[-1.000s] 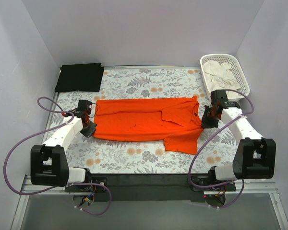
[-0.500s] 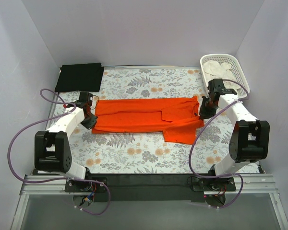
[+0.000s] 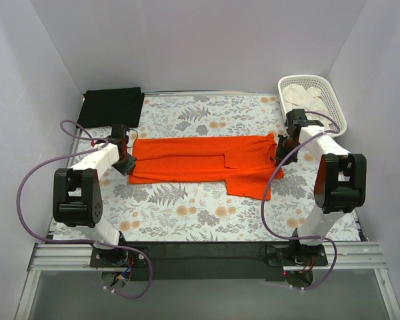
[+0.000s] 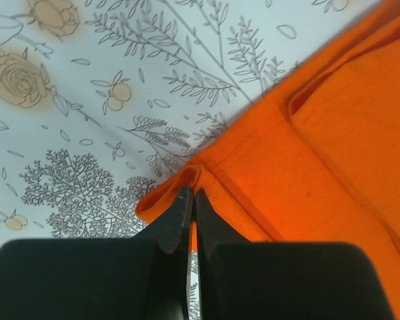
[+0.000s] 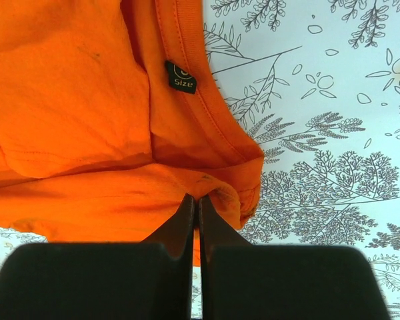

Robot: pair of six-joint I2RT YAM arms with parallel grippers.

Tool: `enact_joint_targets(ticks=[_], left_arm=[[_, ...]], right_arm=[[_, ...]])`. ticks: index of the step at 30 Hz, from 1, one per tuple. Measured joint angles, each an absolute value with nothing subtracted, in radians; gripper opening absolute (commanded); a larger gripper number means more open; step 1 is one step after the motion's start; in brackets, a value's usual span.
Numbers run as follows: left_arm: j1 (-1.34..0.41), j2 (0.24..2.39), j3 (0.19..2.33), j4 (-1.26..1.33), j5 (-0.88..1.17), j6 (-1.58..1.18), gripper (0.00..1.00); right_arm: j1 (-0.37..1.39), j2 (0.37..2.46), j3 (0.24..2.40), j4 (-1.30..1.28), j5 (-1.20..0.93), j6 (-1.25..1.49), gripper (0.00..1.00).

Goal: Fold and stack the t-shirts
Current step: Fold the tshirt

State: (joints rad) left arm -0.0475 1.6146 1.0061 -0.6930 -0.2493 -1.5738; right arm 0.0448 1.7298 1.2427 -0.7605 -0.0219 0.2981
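The orange t-shirt (image 3: pixel 200 160) lies stretched sideways across the middle of the floral tablecloth, folded lengthwise, one sleeve flap hanging toward the front right. My left gripper (image 3: pixel 125 162) is shut on the shirt's left end; the wrist view shows the jaws (image 4: pixel 191 197) pinching an orange hem fold (image 4: pixel 167 193). My right gripper (image 3: pixel 283 152) is shut on the right end near the collar; its jaws (image 5: pixel 198 200) pinch the cloth below the size tag (image 5: pixel 180 77). The black t-shirt (image 3: pixel 111 106) lies folded at the back left corner.
A white lattice basket (image 3: pixel 333 100) holding pale cloth stands at the back right, close behind my right arm. The tablecloth (image 3: pixel 187 213) covers the table between white side walls. Purple cables loop beside both arms.
Both grippers have moved toward the back of the table with the shirt ends in them. The orange shirt has become narrower and shifted back.
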Motion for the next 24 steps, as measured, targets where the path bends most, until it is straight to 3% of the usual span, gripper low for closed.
enact_joint_targets(ticks=[15,18,22,24], left_arm=[[-0.047,1.695,1.040,-0.619,-0.247,-1.513,0.01],[-0.047,1.700,1.038,-0.597,-0.240,-1.499,0.13],[-0.047,1.699,1.038,-0.568,-0.237,-1.480,0.32],[-0.047,1.692,1.038,-0.566,-0.237,-1.472,0.41]], right_arm=[[0.045,1.797,1.269,-0.758,-0.022,0.288,0.01],[0.045,1.805,1.269,-0.752,-0.022,0.288,0.04],[0.045,1.806,1.269,-0.749,-0.022,0.288,0.27],[0.045,1.804,1.269,-0.748,-0.021,0.284,0.31]])
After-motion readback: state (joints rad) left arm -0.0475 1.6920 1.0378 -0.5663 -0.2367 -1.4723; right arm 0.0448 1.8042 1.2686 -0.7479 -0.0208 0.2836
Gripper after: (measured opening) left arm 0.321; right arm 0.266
